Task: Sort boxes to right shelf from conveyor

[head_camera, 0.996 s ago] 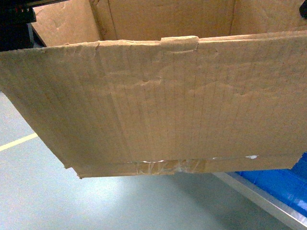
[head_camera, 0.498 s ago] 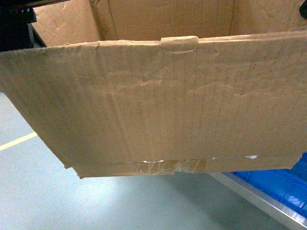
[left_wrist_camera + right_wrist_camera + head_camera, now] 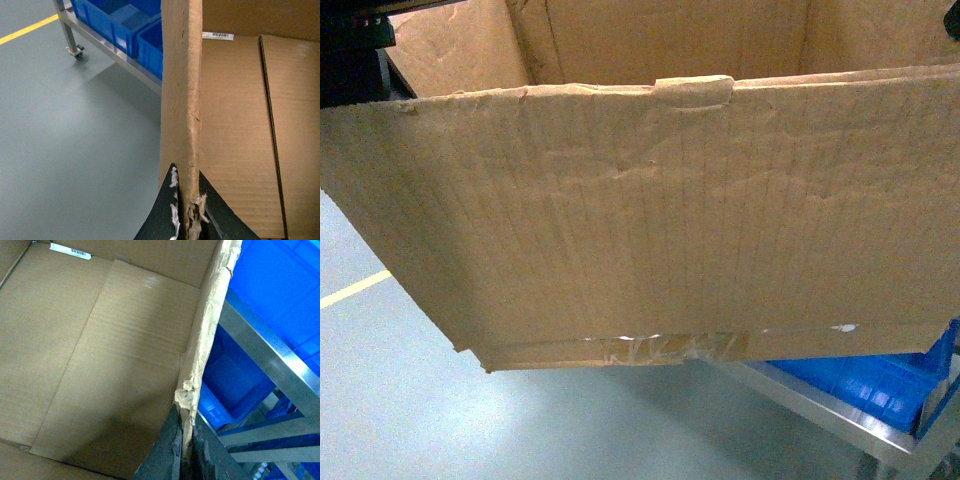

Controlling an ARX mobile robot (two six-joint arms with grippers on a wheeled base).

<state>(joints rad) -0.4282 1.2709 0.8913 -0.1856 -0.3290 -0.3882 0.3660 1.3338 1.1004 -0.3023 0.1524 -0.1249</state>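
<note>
A large brown cardboard box (image 3: pixel 640 220) fills the head view, held off the floor with its open top toward me. My left gripper (image 3: pixel 187 205) is shut on the frayed edge of its left wall (image 3: pixel 182 75). My right gripper (image 3: pixel 185 445) is shut on the torn edge of its right wall (image 3: pixel 205 340). A white label strip (image 3: pixel 217 35) lies inside. The right shelf (image 3: pixel 840 420), a steel-framed rack, stands just beyond the box at lower right. Small white wheels (image 3: pixel 262 467) show low on it. The conveyor is out of view, and the box hides both grippers in the head view.
Blue plastic bins (image 3: pixel 880 385) sit on the rack, close under the box's right side (image 3: pixel 270 280). A rack leg on a caster (image 3: pixel 75 50) stands on the grey floor. A yellow floor line (image 3: pixel 350 290) runs at the left.
The box stays put in the head view. The yellow line has slid down-left, and the steel rack with blue bins has come further into view at lower right.
</note>
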